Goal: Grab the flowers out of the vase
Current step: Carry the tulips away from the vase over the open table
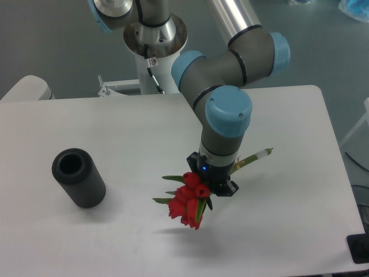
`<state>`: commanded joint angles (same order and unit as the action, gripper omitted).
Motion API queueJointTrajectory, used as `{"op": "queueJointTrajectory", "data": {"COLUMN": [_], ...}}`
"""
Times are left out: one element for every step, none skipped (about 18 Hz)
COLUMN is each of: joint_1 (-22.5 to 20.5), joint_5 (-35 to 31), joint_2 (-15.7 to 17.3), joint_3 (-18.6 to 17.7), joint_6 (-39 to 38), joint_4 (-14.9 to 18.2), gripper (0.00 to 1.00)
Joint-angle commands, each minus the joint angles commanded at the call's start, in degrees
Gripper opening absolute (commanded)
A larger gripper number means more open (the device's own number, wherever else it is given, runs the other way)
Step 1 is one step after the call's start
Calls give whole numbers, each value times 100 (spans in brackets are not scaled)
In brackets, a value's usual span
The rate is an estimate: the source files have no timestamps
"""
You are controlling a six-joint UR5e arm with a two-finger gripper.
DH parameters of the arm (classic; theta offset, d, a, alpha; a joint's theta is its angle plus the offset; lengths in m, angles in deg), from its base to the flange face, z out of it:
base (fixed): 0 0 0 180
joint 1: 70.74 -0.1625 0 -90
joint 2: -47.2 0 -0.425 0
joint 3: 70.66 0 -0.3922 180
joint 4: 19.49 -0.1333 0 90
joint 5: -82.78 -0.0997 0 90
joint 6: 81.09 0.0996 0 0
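On the left of the white table stands the short matte black ribbed vase, its round mouth open, well in from the near edge. Bare tabletop lies between it and the bunch of red tulip flowers, held above the surface right of centre. The black two-finger gripper is clamped around the bundle, pale stems poking out rightward. Further bare table runs to the right edge.

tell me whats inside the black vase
The black vase shows only a dark opening; no stems are visible, but its bottom is hidden. The tulips are in the gripper.
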<state>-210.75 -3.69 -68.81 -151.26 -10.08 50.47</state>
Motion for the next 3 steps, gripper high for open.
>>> {"op": "queueJointTrajectory", "data": {"joint_1": [35,53,70], "joint_5": [-71,-71,-71], "joint_2": [-17,-26,-26], "joint_3": [0,0,-9], "joint_6": [0,0,0], "joint_4": [-9,-9,-17], "gripper": [12,13,13]}}
